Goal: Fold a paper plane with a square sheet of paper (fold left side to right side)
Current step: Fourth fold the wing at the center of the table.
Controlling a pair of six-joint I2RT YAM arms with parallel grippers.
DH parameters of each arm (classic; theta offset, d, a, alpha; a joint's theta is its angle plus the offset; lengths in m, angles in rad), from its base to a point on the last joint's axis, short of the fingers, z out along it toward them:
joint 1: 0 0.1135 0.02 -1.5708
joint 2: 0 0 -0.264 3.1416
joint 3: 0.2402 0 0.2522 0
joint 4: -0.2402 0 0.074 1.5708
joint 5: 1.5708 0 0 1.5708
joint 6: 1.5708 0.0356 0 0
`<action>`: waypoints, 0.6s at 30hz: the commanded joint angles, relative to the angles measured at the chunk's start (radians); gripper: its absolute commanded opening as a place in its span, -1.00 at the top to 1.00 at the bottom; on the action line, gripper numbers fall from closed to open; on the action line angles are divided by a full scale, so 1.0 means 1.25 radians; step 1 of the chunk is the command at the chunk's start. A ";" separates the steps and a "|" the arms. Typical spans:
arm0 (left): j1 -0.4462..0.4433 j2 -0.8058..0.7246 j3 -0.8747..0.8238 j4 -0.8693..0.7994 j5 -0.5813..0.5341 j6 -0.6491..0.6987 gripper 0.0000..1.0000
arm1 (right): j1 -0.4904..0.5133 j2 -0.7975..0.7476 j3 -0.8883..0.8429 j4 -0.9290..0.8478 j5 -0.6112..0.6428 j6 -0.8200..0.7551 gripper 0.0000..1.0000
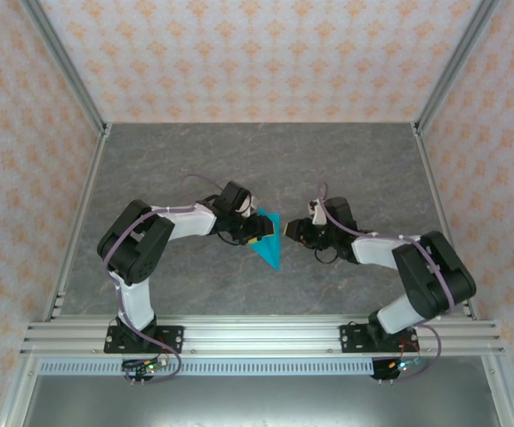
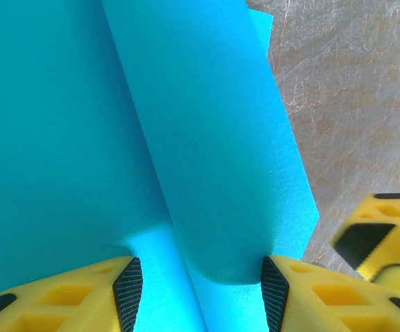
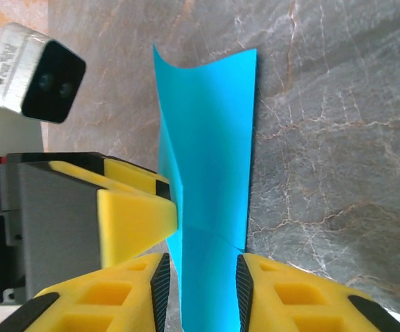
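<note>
The cyan-blue sheet of paper (image 1: 268, 242) lies partly folded into a pointed triangle at mid-table, between the two grippers. My left gripper (image 1: 255, 229) sits over its left part. In the left wrist view the left gripper (image 2: 201, 287) stands open, and a raised, curled flap of the paper (image 2: 186, 138) runs between its pads. My right gripper (image 1: 294, 231) is at the paper's right edge. In the right wrist view the right gripper (image 3: 201, 283) is open, with a narrow strip of the paper (image 3: 210, 138) passing between its pads. The left gripper's yellow fingers (image 3: 134, 214) touch the paper's left side.
The grey marbled table (image 1: 364, 169) has free room all round the paper. Metal frame posts (image 1: 84, 191) and patterned walls close in the sides and back. A rail (image 1: 257, 336) with both arm bases runs along the near edge.
</note>
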 commanded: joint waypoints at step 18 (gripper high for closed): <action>-0.007 0.015 0.004 -0.032 -0.040 -0.002 -0.05 | 0.012 0.128 0.059 0.164 -0.063 0.080 0.40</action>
